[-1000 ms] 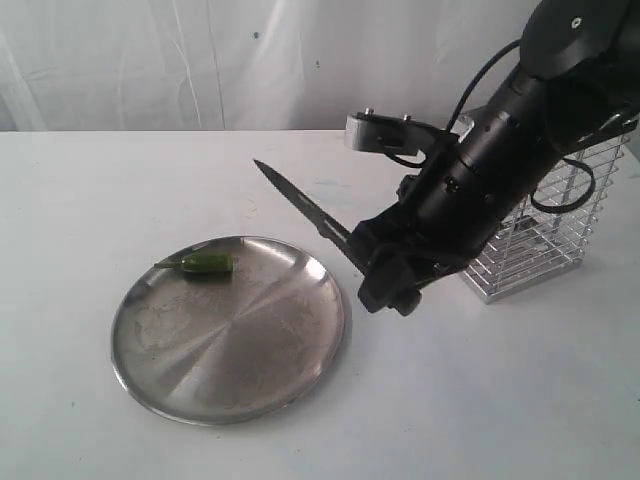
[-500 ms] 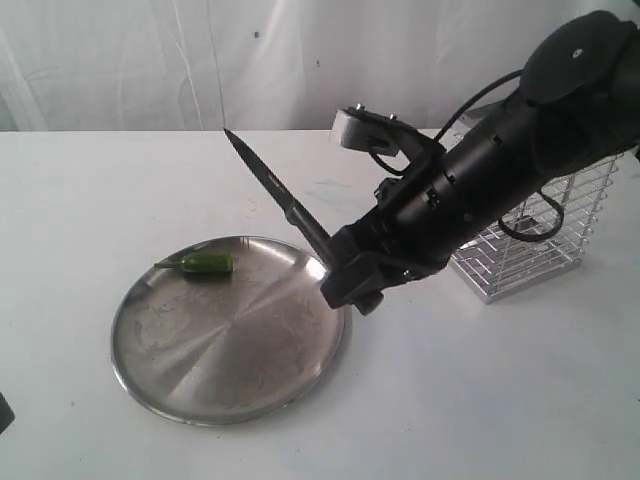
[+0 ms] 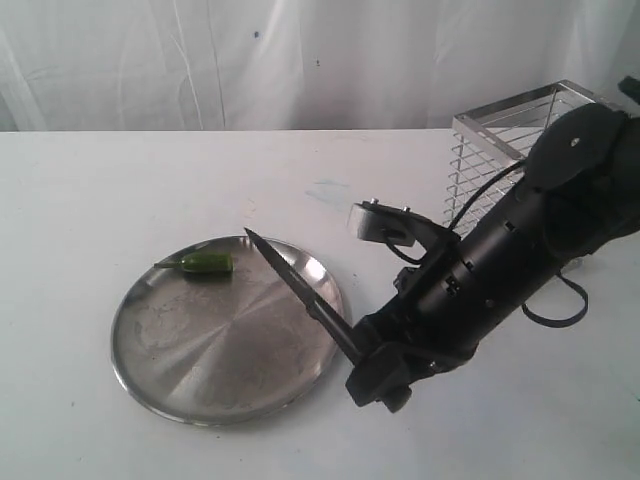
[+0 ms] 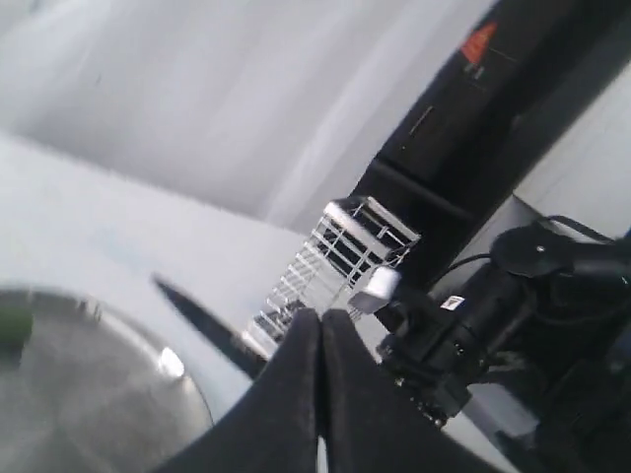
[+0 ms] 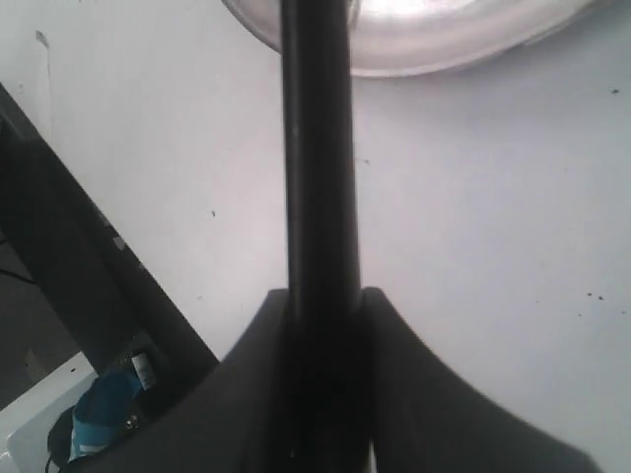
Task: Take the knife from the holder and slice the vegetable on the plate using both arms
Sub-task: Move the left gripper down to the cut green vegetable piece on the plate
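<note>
My right gripper is shut on the handle of the slim dark knife. It holds the knife slanted, handle low near the plate's right rim and tip raised over the plate's right half. The steel plate lies at front left, with the small green vegetable on its far left part, apart from the blade. In the right wrist view the knife handle runs between my right gripper pads towards the plate. My left gripper is shut and empty, and looks across the plate at the knife.
The chrome wire holder stands at the back right, behind the right arm; the left wrist view also shows the holder. A white curtain closes off the back of the white table.
The right arm has swung down and towards the front, uncovering the holder. The knife's tip came down a little, but is still well above the plate.
</note>
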{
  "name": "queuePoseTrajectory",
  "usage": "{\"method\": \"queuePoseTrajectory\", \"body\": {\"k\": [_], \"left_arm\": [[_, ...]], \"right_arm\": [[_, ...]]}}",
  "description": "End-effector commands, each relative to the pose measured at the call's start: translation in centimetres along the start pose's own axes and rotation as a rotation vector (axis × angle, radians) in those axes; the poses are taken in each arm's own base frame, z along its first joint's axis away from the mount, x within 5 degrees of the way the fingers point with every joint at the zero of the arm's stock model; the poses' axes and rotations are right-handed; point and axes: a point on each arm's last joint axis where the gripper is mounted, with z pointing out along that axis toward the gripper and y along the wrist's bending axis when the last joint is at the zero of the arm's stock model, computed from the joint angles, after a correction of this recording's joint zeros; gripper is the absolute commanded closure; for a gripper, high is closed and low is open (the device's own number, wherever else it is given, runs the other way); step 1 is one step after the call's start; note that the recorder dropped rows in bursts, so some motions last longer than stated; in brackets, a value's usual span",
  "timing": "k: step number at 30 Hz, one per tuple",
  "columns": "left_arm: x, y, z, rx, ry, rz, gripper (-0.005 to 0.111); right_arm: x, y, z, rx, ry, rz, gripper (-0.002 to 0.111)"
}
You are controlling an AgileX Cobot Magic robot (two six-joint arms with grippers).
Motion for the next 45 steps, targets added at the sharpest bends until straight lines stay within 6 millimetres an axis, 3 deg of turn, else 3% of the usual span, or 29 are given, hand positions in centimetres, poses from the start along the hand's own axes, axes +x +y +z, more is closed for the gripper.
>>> {"method": "queuePoseTrajectory", "body": {"k": [1, 4, 8, 12, 15, 16, 18, 22, 25, 32, 36, 40, 42, 45], "left_arm": [[-3.5, -4.0, -1.1, 0.113, -0.115, 0.485, 0.107], [-6.0, -4.6, -1.5, 0.018, -0.243, 0.545, 0.107], [-9.1, -4.2, 0.0, -0.144, -0.302, 0.510, 0.107], [-12.0, -4.4, 3.3, -0.203, -0.240, 0.505, 0.107], [-13.5, -4.3, 7.2, -0.195, -0.081, 0.639, 0.107], [-13.6, -3.9, 9.4, -0.171, 0.029, 0.718, 0.107], [-12.4, -2.7, 12.9, -0.058, 0.288, 0.867, 0.107], [-7.8, 0.7, 18.4, 0.416, 0.756, 1.091, 0.107], [-5.1, 3.8, 20.8, 0.576, 0.849, 1.162, 0.107], [-1.1, 11.0, 23.1, 0.530, 1.095, 1.352, 0.103], [-0.2, 13.0, 24.0, 0.531, 1.099, 1.499, 0.081], [1.0, 14.9, 24.9, 0.455, 1.112, 1.483, 0.056], [1.6, 16.3, 25.9, 0.357, 1.102, 1.448, 0.051], [1.9, 17.4, 27.6, 0.354, 1.098, 1.443, 0.051]], "right_arm": [[0.2, -0.3, 0.0, 0.016, -0.040, -0.010, 0.108], [-0.1, -0.4, -0.1, 0.029, -0.065, -0.006, 0.108], [-0.2, -0.4, -0.1, 0.035, -0.074, -0.007, 0.108], [-0.5, -0.4, -0.1, 0.041, -0.110, 0.005, 0.108], [-0.8, -0.6, -0.2, 0.053, -0.148, 0.017, 0.108], [-0.9, -0.6, -0.2, 0.056, -0.160, 0.021, 0.108], [-1.0, -0.6, -0.2, 0.060, -0.164, 0.021, 0.108], [-1.0, -0.6, -0.2, 0.063, -0.158, 0.010, 0.108], [-0.8, -0.6, -0.2, 0.059, -0.144, 0.005, 0.108], [-0.6, -0.7, -0.1, 0.062, -0.125, -0.002, 0.108], [-0.6, -0.7, -0.1, 0.063, -0.129, -0.001, 0.108], [-0.7, -0.6, -0.1, 0.055, -0.138, 0.008, 0.108], [-0.7, -0.6, -0.1, 0.051, -0.136, 0.009, 0.108], [-0.7, -0.5, -0.1, 0.048, -0.132, 0.009, 0.108]]}}
